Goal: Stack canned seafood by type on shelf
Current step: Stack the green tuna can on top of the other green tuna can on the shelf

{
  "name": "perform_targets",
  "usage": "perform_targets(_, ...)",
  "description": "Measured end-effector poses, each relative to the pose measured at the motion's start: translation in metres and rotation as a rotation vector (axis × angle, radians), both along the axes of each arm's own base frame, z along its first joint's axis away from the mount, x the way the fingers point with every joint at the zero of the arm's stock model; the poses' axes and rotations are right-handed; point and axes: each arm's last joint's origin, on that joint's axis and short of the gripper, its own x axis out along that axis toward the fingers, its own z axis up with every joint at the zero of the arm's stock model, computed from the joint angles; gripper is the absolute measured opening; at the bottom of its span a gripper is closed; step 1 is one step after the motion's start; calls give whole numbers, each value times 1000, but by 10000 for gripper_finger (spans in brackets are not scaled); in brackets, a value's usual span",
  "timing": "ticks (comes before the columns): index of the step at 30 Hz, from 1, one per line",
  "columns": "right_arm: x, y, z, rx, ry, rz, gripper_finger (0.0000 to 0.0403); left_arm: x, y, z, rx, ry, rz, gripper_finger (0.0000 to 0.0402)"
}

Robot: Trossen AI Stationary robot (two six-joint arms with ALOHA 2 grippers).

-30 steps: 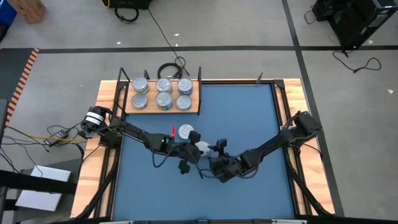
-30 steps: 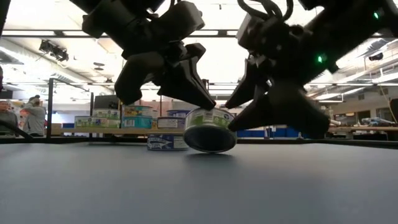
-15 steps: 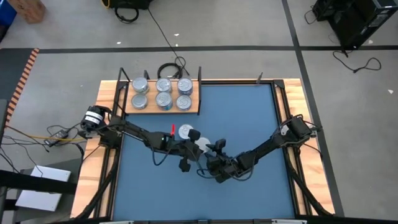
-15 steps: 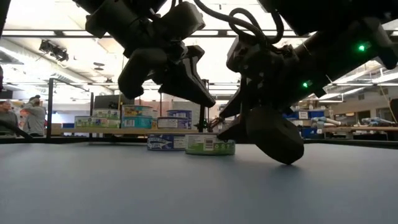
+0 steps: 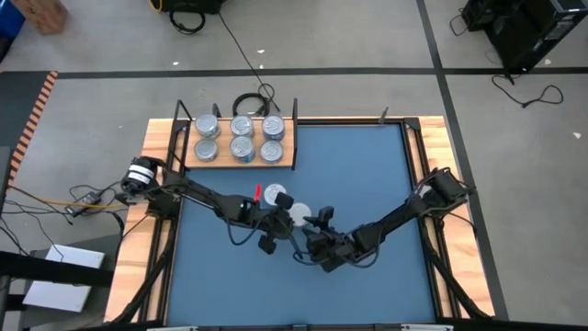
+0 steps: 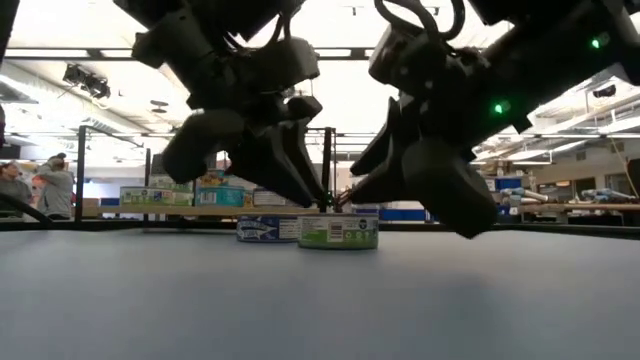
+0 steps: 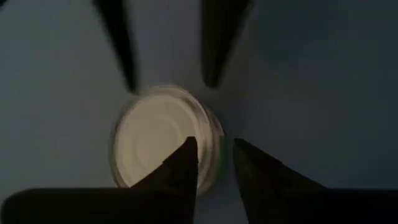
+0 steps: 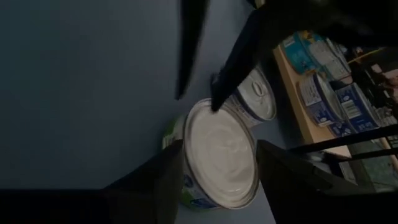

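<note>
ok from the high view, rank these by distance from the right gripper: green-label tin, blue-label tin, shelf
1. Green-label tin: right beside the right gripper, on the mat.
2. Blue-label tin: just past it, toward the shelf.
3. Shelf: farthest, at the table's back-left corner, with six tins on it.

Blue mat [image 5: 367,175] spread over a light wooden table [image 5: 159,138]. Coiled black cable [image 5: 250,101] on the grey floor just behind, white box [image 5: 55,276] off the near left corner. Two people [image 6: 45,190] far back in the room.
</note>
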Motion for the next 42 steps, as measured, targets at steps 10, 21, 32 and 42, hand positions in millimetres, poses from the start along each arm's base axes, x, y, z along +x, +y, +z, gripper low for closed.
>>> perform_targets(10,-2,1,6,0,-5,5,201,6,2,-20,144,32,-9,109)
perform_targets(21,-4,6,6,-10,1,25,204,6,2,-19,147,27,3,8)
perform_targets(32,-9,-1,-2,55,82,5,249,20,-2,2,78,27,29,1)
perform_targets(42,-7,-7,-3,-53,114,-5,304,30,-4,20,25,-14,58,1)
